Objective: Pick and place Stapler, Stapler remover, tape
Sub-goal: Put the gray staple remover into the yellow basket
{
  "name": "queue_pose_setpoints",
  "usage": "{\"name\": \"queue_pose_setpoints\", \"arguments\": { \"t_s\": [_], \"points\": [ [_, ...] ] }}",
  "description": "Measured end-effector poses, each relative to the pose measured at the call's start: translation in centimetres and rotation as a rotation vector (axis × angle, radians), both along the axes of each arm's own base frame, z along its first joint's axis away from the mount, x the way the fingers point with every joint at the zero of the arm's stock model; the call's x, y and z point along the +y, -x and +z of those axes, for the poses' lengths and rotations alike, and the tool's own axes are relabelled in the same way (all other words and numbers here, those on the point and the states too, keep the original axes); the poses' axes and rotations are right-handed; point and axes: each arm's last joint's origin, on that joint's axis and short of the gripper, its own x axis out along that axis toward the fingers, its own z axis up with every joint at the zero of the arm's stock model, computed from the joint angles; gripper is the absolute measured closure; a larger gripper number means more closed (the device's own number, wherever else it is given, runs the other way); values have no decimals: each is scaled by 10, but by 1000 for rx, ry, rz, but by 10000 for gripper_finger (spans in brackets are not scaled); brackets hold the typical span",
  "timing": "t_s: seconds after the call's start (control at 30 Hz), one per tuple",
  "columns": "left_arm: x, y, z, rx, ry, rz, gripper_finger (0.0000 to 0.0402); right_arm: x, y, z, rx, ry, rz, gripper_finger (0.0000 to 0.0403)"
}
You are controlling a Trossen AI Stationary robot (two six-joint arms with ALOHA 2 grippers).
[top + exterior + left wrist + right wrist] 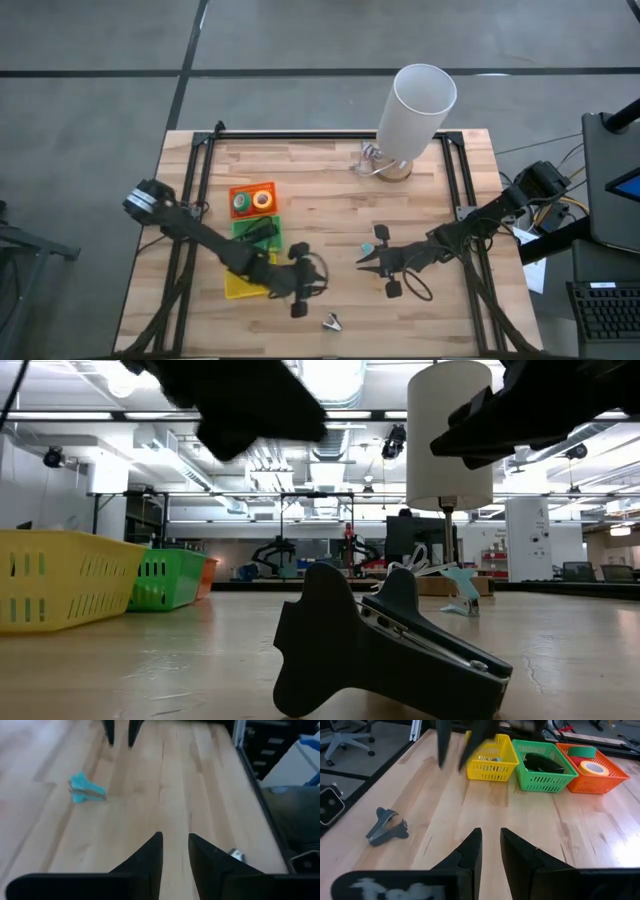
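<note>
Nearest the front edge of the wooden worktop [330,215] lies a small grey claw-shaped staple remover [331,322], well apart from both arms; it looks light and stiff, with smooth plastic wings that may slip, so I judge the best hold is across its narrow body, not on the wings. Just behind it the left tool [300,280] hovers above the worktop beside the yellow plastic basket [240,287], its fingers a little apart and holding nothing. The right tool [368,258] hangs over the middle of the worktop, its fingers also only slightly apart and empty. A small teal staple remover [382,233] lies near it, equally light. Farther back, the small black bar-shaped stapler [257,231] rests in the green basket [243,238]; it seems heavier and rigid. The ring-shaped tape rolls [262,199] sit in the orange basket [234,188].
</note>
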Motion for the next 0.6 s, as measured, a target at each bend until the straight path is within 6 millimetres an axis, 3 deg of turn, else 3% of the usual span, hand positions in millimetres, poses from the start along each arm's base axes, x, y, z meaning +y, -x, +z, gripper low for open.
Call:
{"name": "queue_pose_setpoints", "arguments": {
  "t_s": [0.27, 0.6],
  "points": [
    [9, -35, -48, 98, 199, -248, 286, -1, 2, -3, 12, 31, 10, 339],
    [3, -54, -65, 113, 262, -253, 248, -2, 2, -5, 20, 43, 13, 339]
  ]
}}
